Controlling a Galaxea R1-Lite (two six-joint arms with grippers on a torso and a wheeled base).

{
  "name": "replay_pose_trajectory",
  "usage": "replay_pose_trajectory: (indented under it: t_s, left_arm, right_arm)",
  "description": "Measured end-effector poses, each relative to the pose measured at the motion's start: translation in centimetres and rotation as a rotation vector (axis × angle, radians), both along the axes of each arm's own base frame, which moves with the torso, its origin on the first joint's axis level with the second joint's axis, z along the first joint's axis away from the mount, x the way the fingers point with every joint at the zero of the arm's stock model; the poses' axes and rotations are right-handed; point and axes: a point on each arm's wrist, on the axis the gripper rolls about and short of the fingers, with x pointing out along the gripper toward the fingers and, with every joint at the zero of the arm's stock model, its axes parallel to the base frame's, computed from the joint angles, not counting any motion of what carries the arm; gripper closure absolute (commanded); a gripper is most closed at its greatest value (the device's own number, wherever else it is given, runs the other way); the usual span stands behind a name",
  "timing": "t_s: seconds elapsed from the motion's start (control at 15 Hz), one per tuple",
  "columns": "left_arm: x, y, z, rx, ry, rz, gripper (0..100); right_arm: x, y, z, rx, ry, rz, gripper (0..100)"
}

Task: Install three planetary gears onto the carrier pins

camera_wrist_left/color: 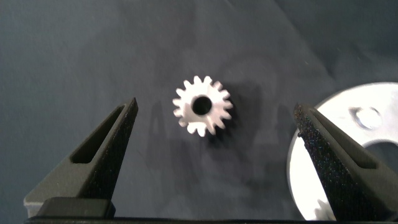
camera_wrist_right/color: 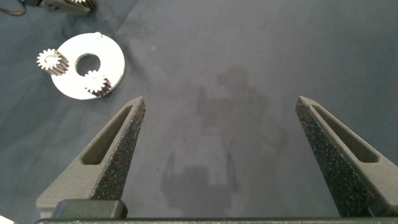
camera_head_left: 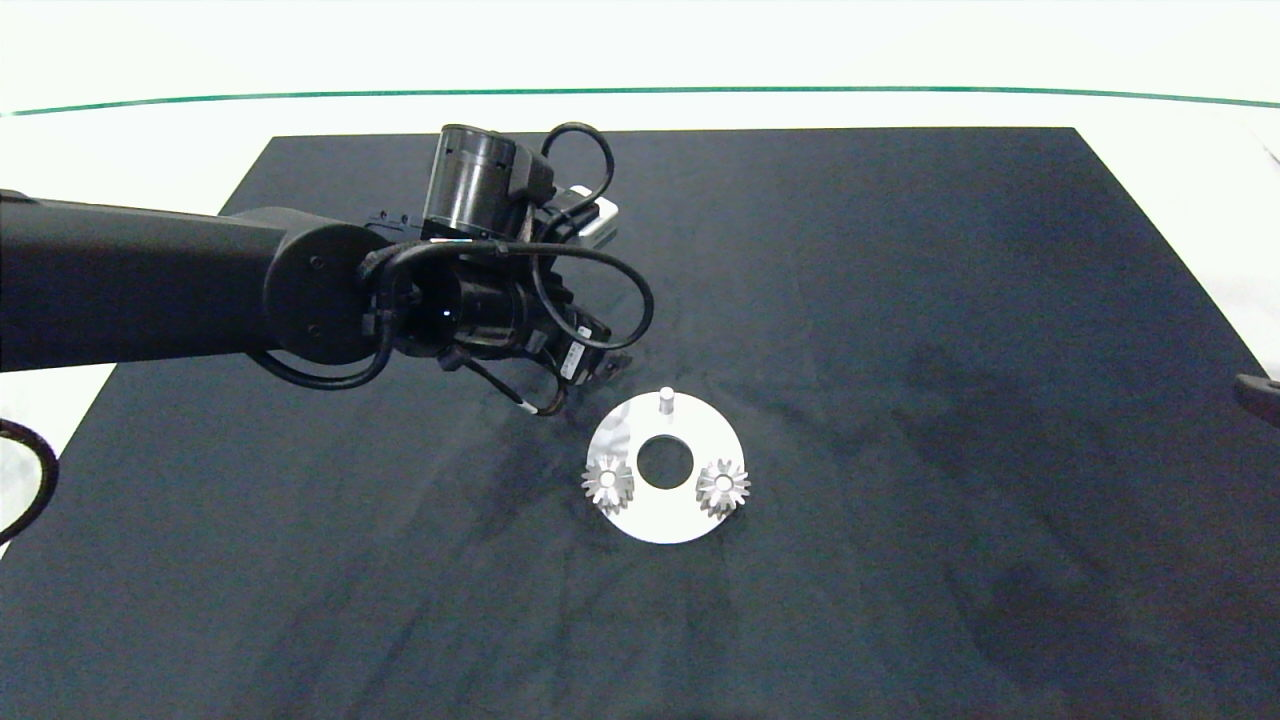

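Observation:
A white disc (camera_head_left: pixel 664 480) lies on the black mat. Two silvery planetary gears (camera_head_left: pixel 607 482) (camera_head_left: pixel 722 487) sit on its two near carrier pins. The far pin (camera_head_left: pixel 666 398) stands bare. The third gear (camera_wrist_left/color: pixel 203 106) lies flat on the mat just beside the disc (camera_wrist_left/color: pixel 348 124). In the head view my left arm (camera_head_left: pixel 480 300) hides this gear. My left gripper (camera_wrist_left/color: pixel 216 108) hangs open over the gear, one finger on each side and neither touching it. At the mat's right edge my right gripper (camera_wrist_right/color: pixel 221 101) is open and empty, well away from the disc (camera_wrist_right/color: pixel 87 65).
The black mat (camera_head_left: pixel 900 350) covers most of a white table, with a green line (camera_head_left: pixel 640 92) along the far side. Loose cables (camera_head_left: pixel 600 290) loop around the left wrist just behind the disc.

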Motion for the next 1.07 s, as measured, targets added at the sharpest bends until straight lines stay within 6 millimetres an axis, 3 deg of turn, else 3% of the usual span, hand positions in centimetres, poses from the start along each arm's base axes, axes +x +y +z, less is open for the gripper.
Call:
replay_pose_trajectory:
  t_s: [0.33,1.07]
  left_arm:
    - [1.4,0.2,-0.5,0.01,0.017,0.023,0]
    - [2.2,-0.6,-1.5,0.032,0.056,0.016,2]
  right_arm:
    - [0.0,0.0,0.0,0.0,0.0,0.0,0]
    - [-0.1,0.1,0.0,0.001,-0.002,0.012,0]
